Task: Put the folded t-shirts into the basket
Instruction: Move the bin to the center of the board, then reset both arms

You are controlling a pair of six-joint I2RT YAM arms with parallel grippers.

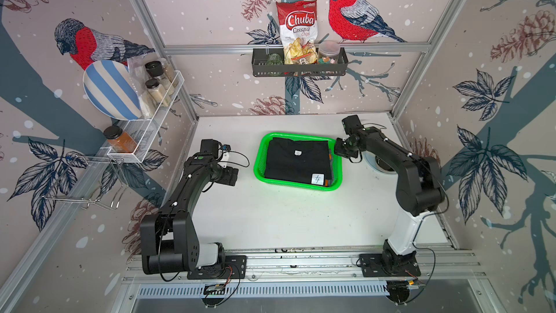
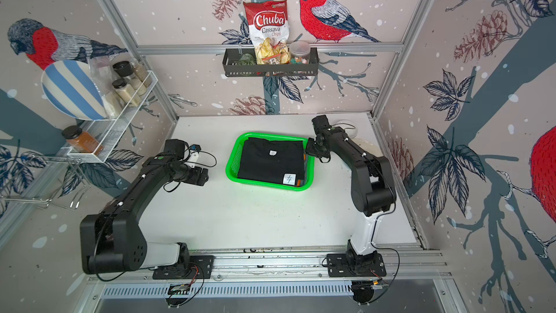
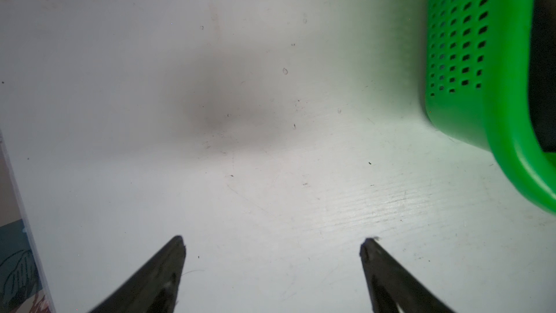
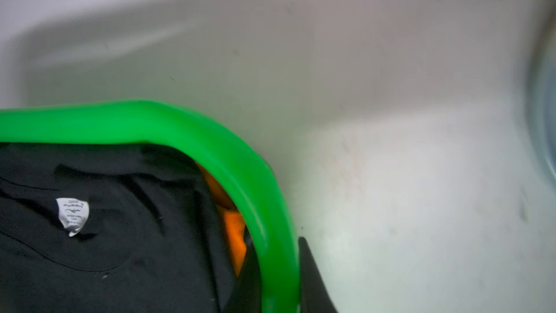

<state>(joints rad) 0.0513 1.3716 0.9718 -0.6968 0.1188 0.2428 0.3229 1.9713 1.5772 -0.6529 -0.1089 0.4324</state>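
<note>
**Shirts stacked in the basket, right gripper on its far corner**

The basket (image 1: 258,161) (image 2: 230,164) sits mid-worktop (image 1: 270,221). In both top views it reads broader across than deep and is turned slightly, with its near right corner nearest the arm bases. The black t-shirt (image 1: 296,164) (image 2: 270,164) lies flat on top and fills most of the basket. Its small collar label (image 1: 297,152) is toward the back wall and its white paper tag (image 1: 318,178) is at the near right corner. The orange t-shirt (image 2: 298,182) (image 4: 233,230) shows only as a sliver beneath it, along the basket's right side.

The right arm rises from its base at the front rail to a high elbow. Its forearm then slopes down and back toward the basket's far right corner. The right gripper (image 1: 334,146) (image 4: 275,242) straddles the rim there. In the right wrist view one finger is inside the wall beside the orange cloth and the other is outside, both closed in narrow against the green plastic (image 4: 210,133).

The left arm arches forward from its base, its wrist turned toward the basket. The left gripper (image 1: 231,176) (image 3: 272,245) stands wide open over bare worktop. It holds nothing and is just short of the basket's left wall (image 3: 457,40).
</note>
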